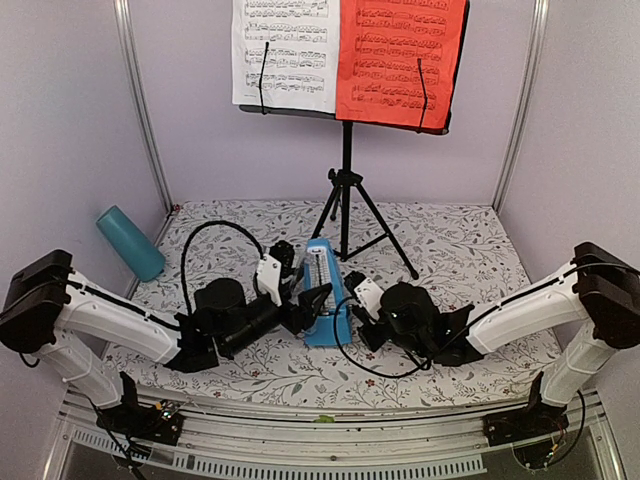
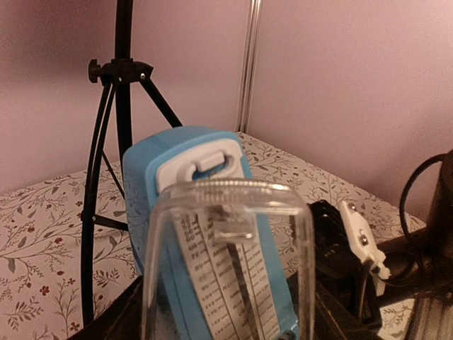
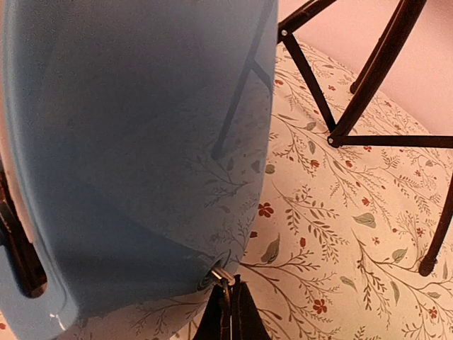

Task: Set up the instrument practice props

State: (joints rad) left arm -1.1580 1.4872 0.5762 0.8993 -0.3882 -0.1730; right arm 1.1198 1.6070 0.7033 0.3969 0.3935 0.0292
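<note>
Table (image 1: 460, 250) centre, 6 o'clock of stand (image 1: 345, 190): metronome (image 1: 328, 325), upright; left claw (image 1: 316, 298), spread wide, clasps its clear front, seemingly steadying it; right claw (image 3: 228, 312), pinched closed at side key (image 3: 221, 275), probably winding

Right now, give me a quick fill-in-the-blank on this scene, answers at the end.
1. In the top view, the red sheet sits on the music stand to the ___ of the white sheet.
2. The metronome between the two arms is coloured ___.
3. The right gripper, close beside the metronome, has its jaws ___.
4. The teal cup is on the ___ side of the top view.

Missing words: right; blue; shut; left.
</note>
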